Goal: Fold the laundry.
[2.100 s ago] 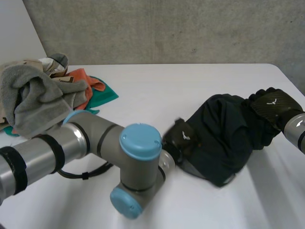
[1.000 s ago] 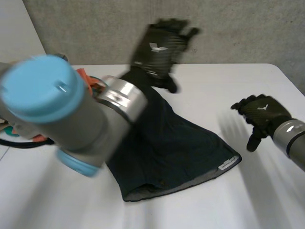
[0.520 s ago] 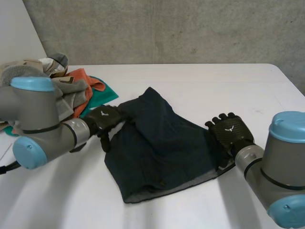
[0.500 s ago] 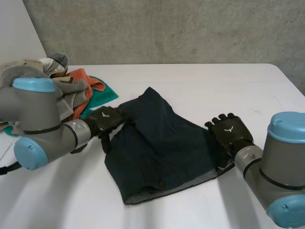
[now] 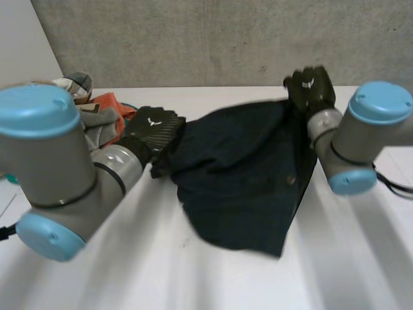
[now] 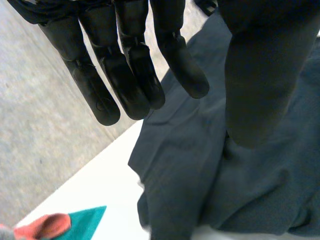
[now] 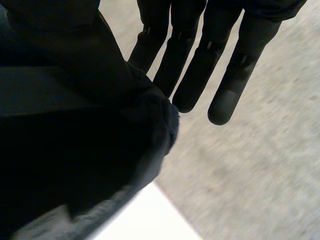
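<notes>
A dark navy garment [image 5: 245, 174] hangs spread between my two hands above the white table [image 5: 361, 258], its lower edge drooping toward the table. My left hand [image 5: 153, 131] holds its left edge. In the left wrist view the thumb [image 6: 260, 75] lies against the cloth [image 6: 190, 165] beside straight fingers [image 6: 135, 75]. My right hand [image 5: 312, 86] holds the upper right corner, raised near the far table edge. The right wrist view has the cloth [image 7: 65, 150] bunched over the thumb side of the palm, next to straight fingers [image 7: 200, 75].
A pile of laundry [image 5: 97, 113] lies at the back left: grey towel, orange and teal cloths. Beyond my left hand lie the teal cloth [image 6: 85, 222] and the orange one [image 6: 42, 227]. A concrete wall stands behind the table.
The garment lay flat on the table with a hand at each side. Both hands have closed on it and lifted it up and toward the back, so it hangs between them.
</notes>
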`<action>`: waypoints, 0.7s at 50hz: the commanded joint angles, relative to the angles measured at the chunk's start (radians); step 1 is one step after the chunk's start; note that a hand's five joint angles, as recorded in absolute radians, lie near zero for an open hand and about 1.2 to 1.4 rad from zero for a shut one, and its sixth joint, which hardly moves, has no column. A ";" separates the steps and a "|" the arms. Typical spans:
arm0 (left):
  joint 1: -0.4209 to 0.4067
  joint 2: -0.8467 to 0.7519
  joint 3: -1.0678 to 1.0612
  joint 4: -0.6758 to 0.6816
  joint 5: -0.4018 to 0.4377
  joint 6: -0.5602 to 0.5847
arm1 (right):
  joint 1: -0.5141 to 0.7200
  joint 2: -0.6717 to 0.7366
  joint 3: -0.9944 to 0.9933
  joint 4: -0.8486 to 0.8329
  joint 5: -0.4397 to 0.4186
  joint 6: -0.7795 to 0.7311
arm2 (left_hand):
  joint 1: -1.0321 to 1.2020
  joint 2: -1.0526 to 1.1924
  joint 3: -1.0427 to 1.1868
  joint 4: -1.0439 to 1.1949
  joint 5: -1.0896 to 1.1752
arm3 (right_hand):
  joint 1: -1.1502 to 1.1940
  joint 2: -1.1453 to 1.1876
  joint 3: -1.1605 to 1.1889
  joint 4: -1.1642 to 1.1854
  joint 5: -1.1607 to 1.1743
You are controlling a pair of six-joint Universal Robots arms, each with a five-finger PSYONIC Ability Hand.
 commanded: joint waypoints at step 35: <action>0.149 -0.008 -0.133 -0.197 0.240 -0.125 | -0.069 -0.486 0.545 0.668 -0.172 -0.032 | -0.555 -0.573 -0.565 -0.577 0.095 | -0.711 -0.792 -0.817 -0.823 -0.790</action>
